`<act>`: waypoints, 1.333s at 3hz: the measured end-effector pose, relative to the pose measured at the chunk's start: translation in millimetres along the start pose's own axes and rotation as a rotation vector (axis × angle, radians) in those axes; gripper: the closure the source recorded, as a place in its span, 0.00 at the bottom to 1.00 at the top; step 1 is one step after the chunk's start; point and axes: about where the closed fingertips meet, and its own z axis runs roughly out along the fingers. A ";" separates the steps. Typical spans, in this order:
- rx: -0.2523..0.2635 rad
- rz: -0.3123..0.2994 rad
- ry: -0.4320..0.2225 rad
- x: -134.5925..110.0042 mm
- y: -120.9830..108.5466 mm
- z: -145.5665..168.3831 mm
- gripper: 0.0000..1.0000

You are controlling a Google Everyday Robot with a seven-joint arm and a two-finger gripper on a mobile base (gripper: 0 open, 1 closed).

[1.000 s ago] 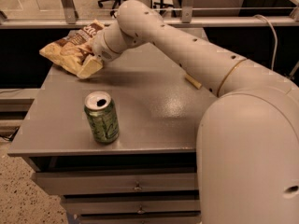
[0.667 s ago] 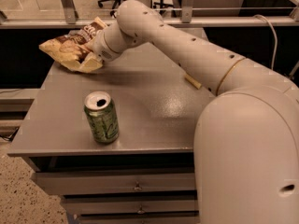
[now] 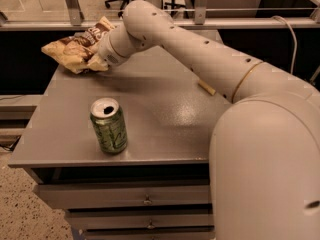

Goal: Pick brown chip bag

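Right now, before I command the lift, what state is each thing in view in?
brown chip bag: crumpled, over the far left corner of the table, against the gripper.
gripper: at the bag's right end; whether it holds the bag cannot be told.
green can: upright, top opened, near the front left edge.
drawers: shut.

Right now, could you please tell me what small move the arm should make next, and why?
Probably a short, slow lift straight up. The gripper is buried in the near end of the brown chip bag at the table's far left corner, and the green can stands well apart near the front, so nothing blocks a rise.
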 end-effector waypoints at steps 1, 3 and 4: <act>0.100 -0.150 -0.056 -39.5 2.6 -60.9 1.00; 0.267 -0.392 -0.127 -72.3 -2.8 -149.8 1.00; 0.328 -0.435 -0.169 -75.7 -17.0 -162.6 1.00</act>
